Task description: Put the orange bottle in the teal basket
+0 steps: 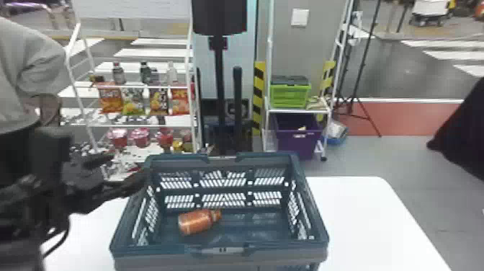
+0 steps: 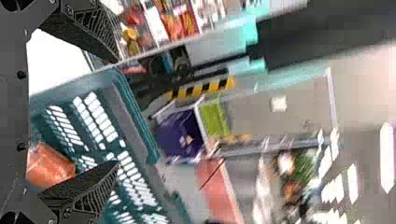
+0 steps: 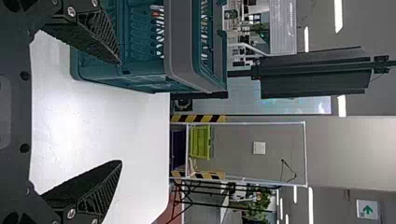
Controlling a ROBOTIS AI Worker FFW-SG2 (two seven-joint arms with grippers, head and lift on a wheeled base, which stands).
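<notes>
The orange bottle (image 1: 196, 221) lies on its side on the floor of the teal basket (image 1: 220, 250), left of its middle, with its cap towards the right. My left gripper (image 1: 126, 173) is at the basket's left rim, apart from the bottle. In the left wrist view, the left gripper (image 2: 117, 112) stands open, with part of the orange bottle (image 2: 49, 165) close to its lower finger. The right wrist view has my right gripper (image 3: 121, 112) open beside the teal basket (image 3: 140, 70), with nothing held between its fingers.
The basket stands on a white table (image 1: 360, 216). Behind it are a rack of snack bags and bottles (image 1: 133, 86) and a shelf with a green crate (image 1: 290, 94) above a purple bin (image 1: 297, 138). A person's grey sleeve is at the upper left.
</notes>
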